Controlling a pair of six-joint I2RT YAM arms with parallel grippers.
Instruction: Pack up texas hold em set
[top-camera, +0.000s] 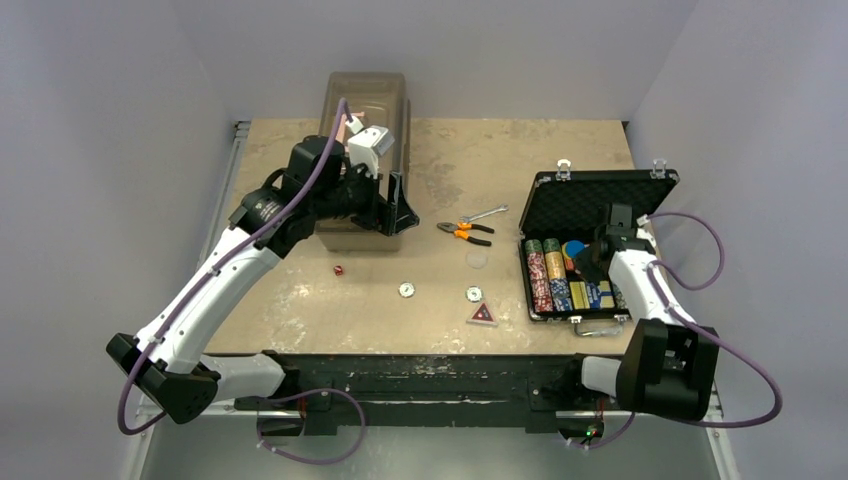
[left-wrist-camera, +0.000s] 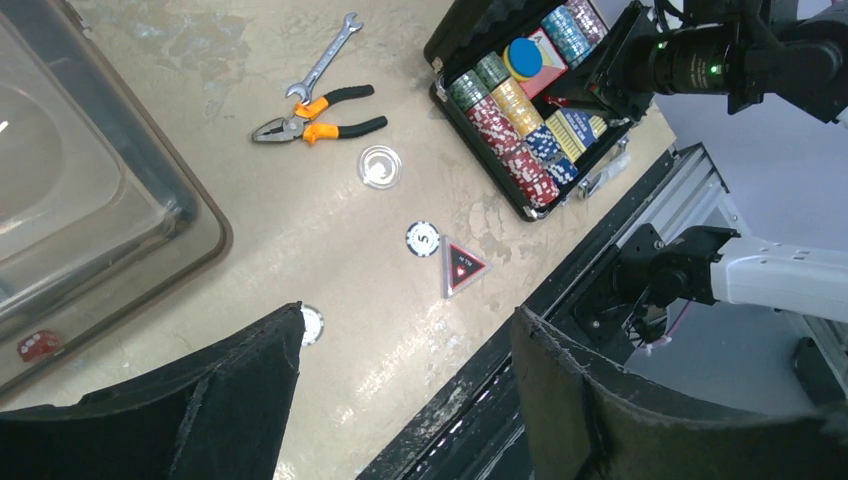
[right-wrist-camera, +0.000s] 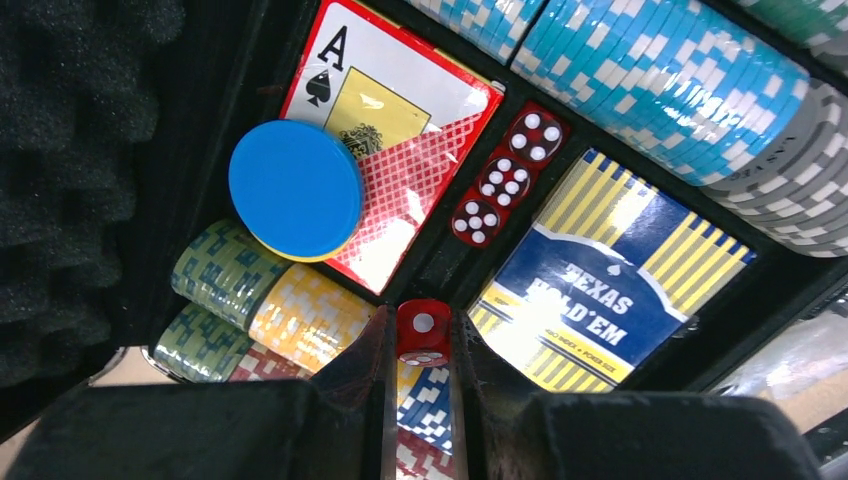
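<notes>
Right hand (right-wrist-camera: 422, 338) is closed on a red die (right-wrist-camera: 423, 322), one finger on each side face, pips up. It sits over the open case (right-wrist-camera: 80, 150), at the near end of the narrow middle slot, where three dice (right-wrist-camera: 505, 180) already lie in a row. Card box (right-wrist-camera: 610, 290) lies just beside the slot on one side. A red deck (right-wrist-camera: 400, 110) with a blue disc (right-wrist-camera: 295, 190) on it lies on the other. Chips (right-wrist-camera: 660, 80) fill the outer rows. Cannot tell whether the die touches the slot floor.

Judgement: the step in hand is seating this die as fourth in the row. To do it well:
- Keep the die in line with the three and square to the slot walls.
- Lower it until it bottoms out; do not drop it.
- Part the fingers only a little. The slot looks tight, and a wide opening would push on the card box or chips.
- Lift straight up so the die is not dragged out.

Left hand (left-wrist-camera: 405, 330) is open wide and empty, above the counter (left-wrist-camera: 300, 220) beside the brown box (left-wrist-camera: 100, 200). Not yet packed, lying on the counter: loose die (top-camera: 339, 269), two buttons (top-camera: 406, 289), token (top-camera: 482, 314).
</notes>
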